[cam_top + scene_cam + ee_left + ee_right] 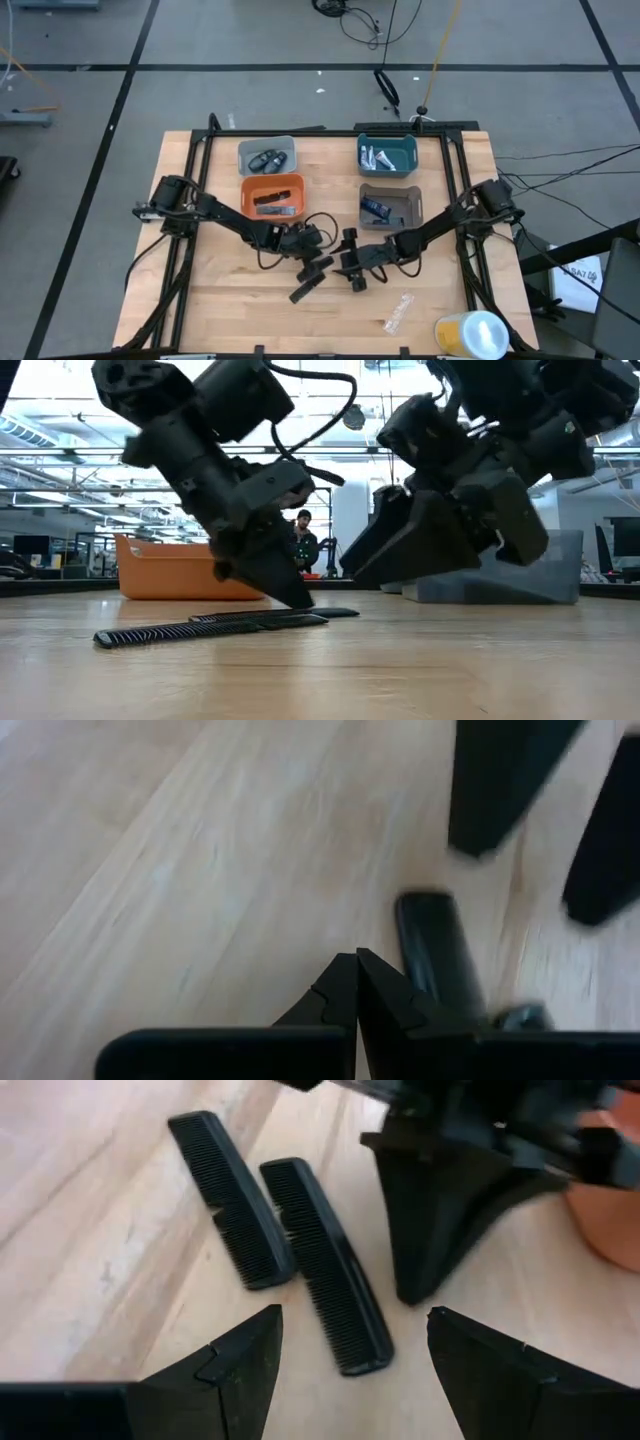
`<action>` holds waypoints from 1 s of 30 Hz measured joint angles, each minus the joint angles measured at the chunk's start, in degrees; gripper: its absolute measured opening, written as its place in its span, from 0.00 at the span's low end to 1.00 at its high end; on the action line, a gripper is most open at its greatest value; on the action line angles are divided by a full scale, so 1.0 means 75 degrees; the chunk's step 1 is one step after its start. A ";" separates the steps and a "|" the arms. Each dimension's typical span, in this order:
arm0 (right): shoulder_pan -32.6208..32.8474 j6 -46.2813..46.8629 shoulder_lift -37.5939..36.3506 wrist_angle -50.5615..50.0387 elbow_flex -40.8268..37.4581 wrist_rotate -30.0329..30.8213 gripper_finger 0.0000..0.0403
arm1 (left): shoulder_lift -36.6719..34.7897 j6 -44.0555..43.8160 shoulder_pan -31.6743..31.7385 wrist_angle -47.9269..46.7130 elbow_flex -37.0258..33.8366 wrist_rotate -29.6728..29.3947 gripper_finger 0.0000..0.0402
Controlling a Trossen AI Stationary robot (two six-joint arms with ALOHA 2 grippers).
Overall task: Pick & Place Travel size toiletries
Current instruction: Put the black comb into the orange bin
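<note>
Two thin black combs (325,1265) (230,1200) lie flat and side by side on the wooden table (220,300), also visible in the low view (210,628). My left gripper (357,962) is shut and points steeply down, its tip at the tabletop beside one comb (435,950). My right gripper (355,1345) is open and slants down over the closer comb's end, one finger on each side of it and clear of it. In the high view the two grippers (318,262) (352,272) face each other at the table's middle. My left gripper's shut fingertips (410,1285) come down from above right next to the closer comb. Whether they touch the comb or the tabletop, I cannot tell.
Four bins stand at the back: grey (267,155) with dark oval pieces, orange (272,195) with a black stick and a light grey packet, teal (387,153) with white tubes, brown (388,205) with dark blue tubes. A clear wrapper (398,313) and a yellow-and-white cylinder (470,333) lie near the front right.
</note>
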 joint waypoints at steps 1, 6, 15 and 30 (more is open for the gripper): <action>-0.0007 0.0013 0.0112 0.0087 0.0007 0.0000 0.59 | 0.0082 0.0041 0.0052 0.0197 -0.0003 0.0117 0.01; -0.0065 0.0297 0.0574 0.0447 0.0136 -0.0005 0.59 | 0.0064 0.0422 0.0148 0.0368 -0.0009 0.0370 0.01; -0.0110 0.0202 0.0495 0.0368 0.0207 -0.0174 0.59 | -0.0019 0.0905 0.0141 0.0579 -0.0018 0.0263 0.02; -0.0107 0.0345 0.0495 0.0348 0.0207 -0.0175 0.59 | -0.0019 0.0896 0.0135 0.0596 -0.0015 0.0252 0.01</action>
